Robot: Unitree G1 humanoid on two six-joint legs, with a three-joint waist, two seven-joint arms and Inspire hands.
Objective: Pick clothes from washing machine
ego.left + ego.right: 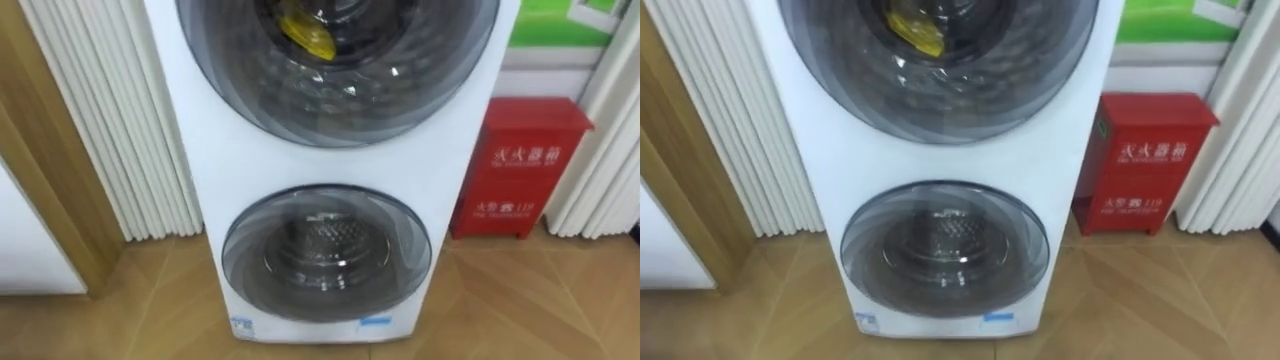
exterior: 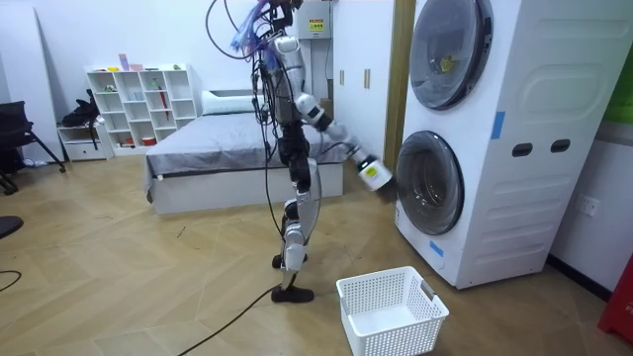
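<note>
A white stacked washing machine (image 1: 230, 160) fills the space in front of me. Its upper round door (image 1: 340, 90) is closed, and a yellow cloth (image 1: 308, 35) lies behind the glass. The lower door (image 1: 325, 250) is closed too, with a bare metal drum behind it. In the room view I stand facing the machine (image 2: 514, 148) with one arm stretched down toward the lower door (image 2: 430, 183). By my body this looks like the right hand (image 2: 374, 175), a little short of the door.
A white laundry basket (image 2: 391, 311) stands on the wood floor beside my feet, in front of the machine. A red cabinet (image 1: 518, 165) stands right of the machine and white ribbed panels (image 1: 110, 110) to its left. A bed (image 2: 227, 148) lies behind me.
</note>
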